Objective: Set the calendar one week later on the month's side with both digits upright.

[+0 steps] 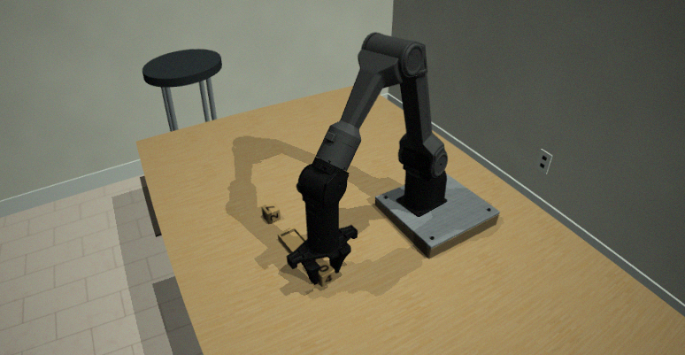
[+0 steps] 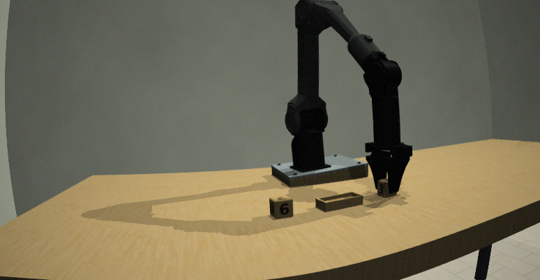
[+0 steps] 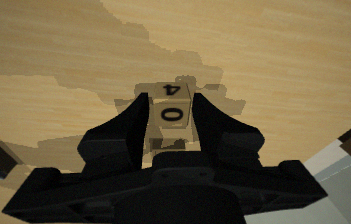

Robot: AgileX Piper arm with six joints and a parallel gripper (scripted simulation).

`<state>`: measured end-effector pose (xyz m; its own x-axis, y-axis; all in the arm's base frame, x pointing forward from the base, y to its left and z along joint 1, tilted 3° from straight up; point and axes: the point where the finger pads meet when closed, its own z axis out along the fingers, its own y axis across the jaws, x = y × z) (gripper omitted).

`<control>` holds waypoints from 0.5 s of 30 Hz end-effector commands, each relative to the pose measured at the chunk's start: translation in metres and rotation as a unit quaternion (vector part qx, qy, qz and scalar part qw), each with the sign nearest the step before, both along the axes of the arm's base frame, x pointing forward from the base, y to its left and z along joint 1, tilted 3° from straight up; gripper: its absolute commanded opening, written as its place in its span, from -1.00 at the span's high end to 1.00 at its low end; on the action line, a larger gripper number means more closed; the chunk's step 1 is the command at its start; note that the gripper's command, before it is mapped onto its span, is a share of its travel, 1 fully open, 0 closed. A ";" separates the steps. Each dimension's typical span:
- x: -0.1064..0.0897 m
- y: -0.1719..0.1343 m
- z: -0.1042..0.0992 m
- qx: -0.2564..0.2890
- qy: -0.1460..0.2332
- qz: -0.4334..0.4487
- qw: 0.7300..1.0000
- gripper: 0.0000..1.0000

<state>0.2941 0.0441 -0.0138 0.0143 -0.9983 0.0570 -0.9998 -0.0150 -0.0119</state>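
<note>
While arm arches down vertically | tool (image 2: pixel 387 187) open, fingers straddling cube (image 3: pixel 171 111) on table (image 1: pixel 479 295)

Empty wood tray (image 2: pixel 338 201) flat, cube (image 2: pixel 280 207) & cube (image 1: pixel 325 273) on table either side.
</note>
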 end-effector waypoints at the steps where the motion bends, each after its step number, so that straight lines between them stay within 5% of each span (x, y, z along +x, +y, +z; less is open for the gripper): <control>1: -0.001 -0.001 -0.001 -0.001 0.001 -0.001 1.000 -0.27; 6: -0.001 -0.001 -0.001 -0.001 0.001 -0.001 1.000 -0.27; 7: -0.001 -0.001 -0.001 -0.001 0.001 -0.001 1.000 0.24; 15: -0.001 -0.001 -0.001 -0.001 0.001 -0.001 1.000 0.24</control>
<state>0.2941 0.0441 -0.0138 0.0143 -0.9983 0.0570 -0.9998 -0.0150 -0.0119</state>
